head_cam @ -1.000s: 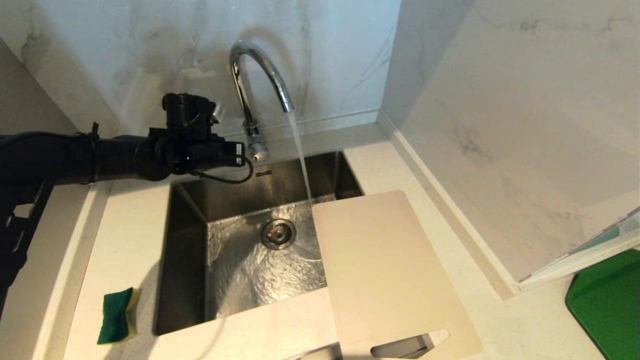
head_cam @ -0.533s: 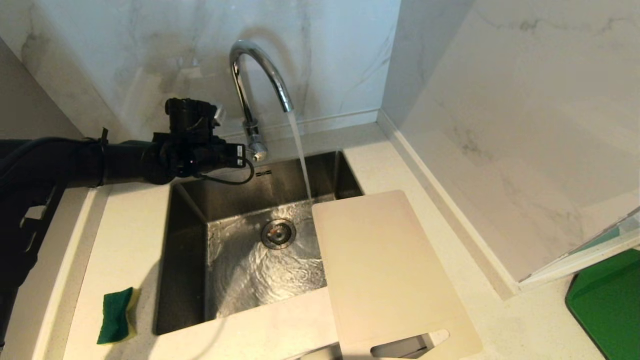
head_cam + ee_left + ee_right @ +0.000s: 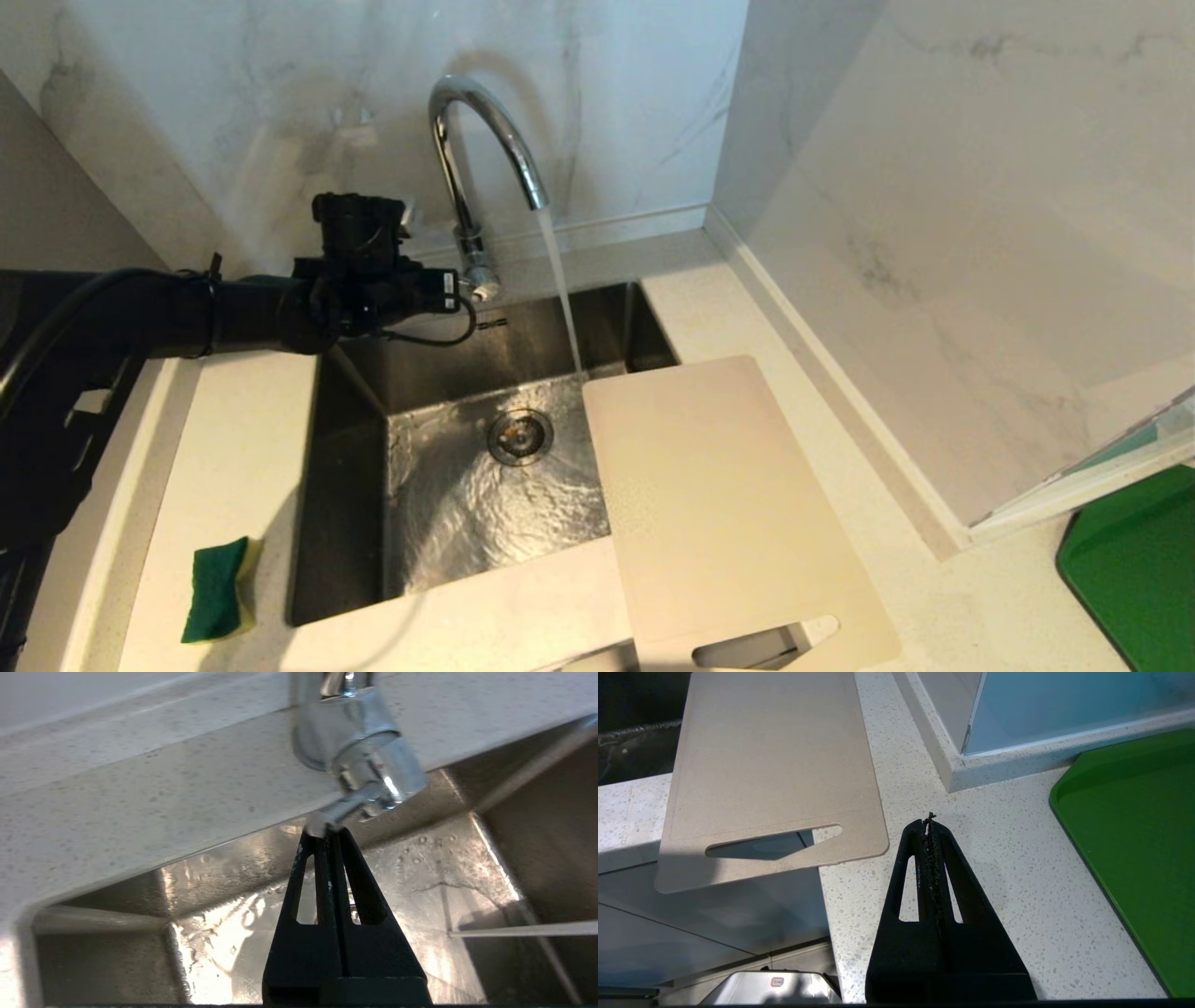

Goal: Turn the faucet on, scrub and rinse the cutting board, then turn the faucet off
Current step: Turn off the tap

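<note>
Chrome tap (image 3: 476, 149): water runs into the sink (image 3: 355, 485).
Left gripper (image 3: 327, 833): pressed together, tips at the tap's lever (image 3: 343, 807).
Right gripper (image 3: 930, 821): pressed together, near the board (image 3: 770, 756).

Left gripper (image 3: 327, 835): fingers pressed together, nothing between them. The fingertips meet the free end of the faucet lever (image 3: 343, 807). The chrome faucet base (image 3: 355, 742) stands just beyond the tips on the speckled countertop (image 3: 140, 793). The wet steel sink basin (image 3: 444, 896) lies beneath the fingers.

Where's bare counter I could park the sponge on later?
Free: counter between sponge and sink, and right of the cutting board before the green tray. Crowded: behind the sink, left end effector at the faucet lever.
</note>
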